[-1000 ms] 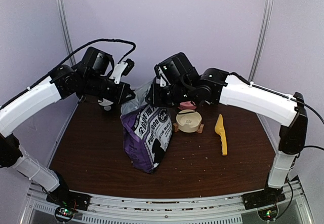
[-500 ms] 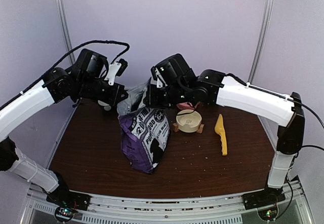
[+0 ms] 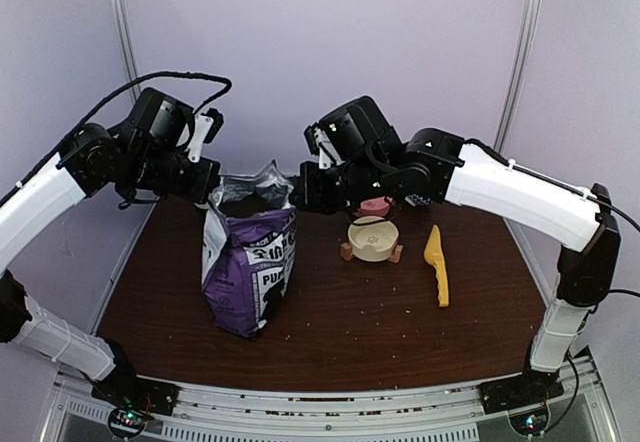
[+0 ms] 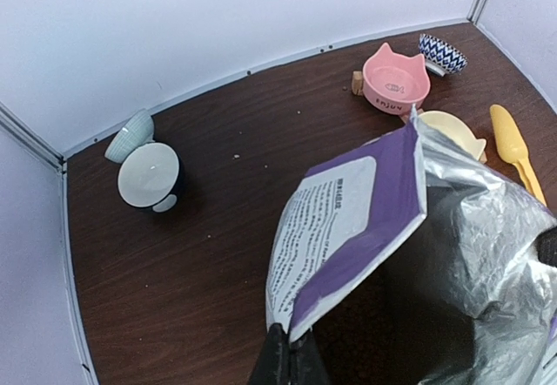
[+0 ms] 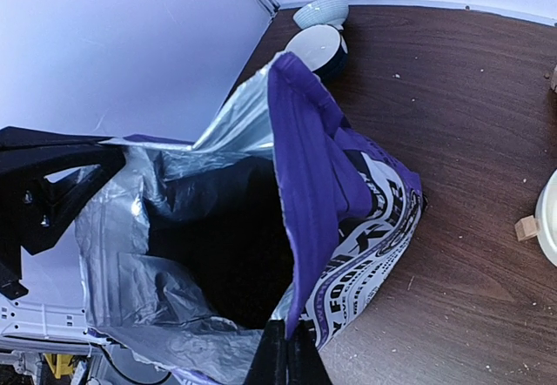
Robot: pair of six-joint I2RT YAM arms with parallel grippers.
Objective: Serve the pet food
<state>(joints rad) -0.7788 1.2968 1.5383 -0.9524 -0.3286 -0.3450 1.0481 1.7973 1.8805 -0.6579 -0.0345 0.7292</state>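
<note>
Bag (image 3: 245, 272) upright between claws | left claw (image 4: 290, 350) clenched on left rim | right claw (image 5: 285, 343) clenched on right rim | mouth open, inside too dark to tell contents

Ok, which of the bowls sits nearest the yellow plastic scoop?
The cream round bowl, right beside the yellow plastic scoop; the pink bowl sits behind it, farther from the scoop.

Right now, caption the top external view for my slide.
Left gripper and right gripper hold the purple foil-lined pet food bag open and upright.
</note>
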